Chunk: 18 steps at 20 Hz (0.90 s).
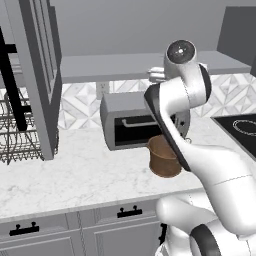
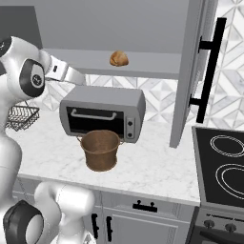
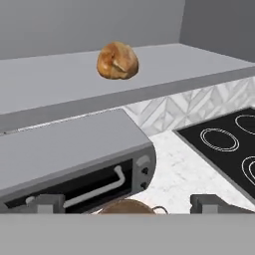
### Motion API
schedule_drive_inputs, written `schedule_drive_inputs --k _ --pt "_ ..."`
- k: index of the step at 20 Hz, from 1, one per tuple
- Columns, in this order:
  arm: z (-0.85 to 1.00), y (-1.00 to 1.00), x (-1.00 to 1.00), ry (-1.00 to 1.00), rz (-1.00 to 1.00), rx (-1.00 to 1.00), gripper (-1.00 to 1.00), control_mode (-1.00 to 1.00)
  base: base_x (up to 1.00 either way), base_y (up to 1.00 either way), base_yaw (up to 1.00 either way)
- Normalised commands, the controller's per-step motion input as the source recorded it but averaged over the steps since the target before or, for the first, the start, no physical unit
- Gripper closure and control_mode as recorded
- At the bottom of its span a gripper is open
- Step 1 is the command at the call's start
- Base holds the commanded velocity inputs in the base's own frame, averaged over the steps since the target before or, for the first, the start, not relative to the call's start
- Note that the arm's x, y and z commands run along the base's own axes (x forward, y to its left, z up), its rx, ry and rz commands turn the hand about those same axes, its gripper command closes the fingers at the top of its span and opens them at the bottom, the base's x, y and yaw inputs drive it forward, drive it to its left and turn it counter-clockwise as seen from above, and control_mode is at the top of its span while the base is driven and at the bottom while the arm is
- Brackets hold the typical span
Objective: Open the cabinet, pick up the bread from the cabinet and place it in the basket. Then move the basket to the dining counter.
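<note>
One bread [image 3: 117,60] sits on the open cabinet [image 2: 190,71] shelf, above the toaster oven [image 2: 102,113] and the basket [image 2: 100,149]. My hand [image 3: 128,203] is spread wide and empty; I should rise level, center, then close gently.
</note>
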Motion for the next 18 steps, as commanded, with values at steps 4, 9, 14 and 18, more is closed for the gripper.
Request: schedule_drive_inputs --k 4,9,14,18 --pt "0.49 -0.08 0.03 -0.12 0.07 -0.27 -1.0 -1.0 0.0 0.0 0.0" --pt "0.61 -0.08 0.14 0.05 0.03 -0.18 -1.0 -1.0 0.0 0.0 0.0" --pt "0.25 -0.23 0.36 0.18 0.0 0.09 -1.0 -1.0 0.0 0.0 0.0" --pt "-0.02 -0.47 0.48 0.01 0.0 0.13 -1.0 -1.0 0.0 0.0 0.0"
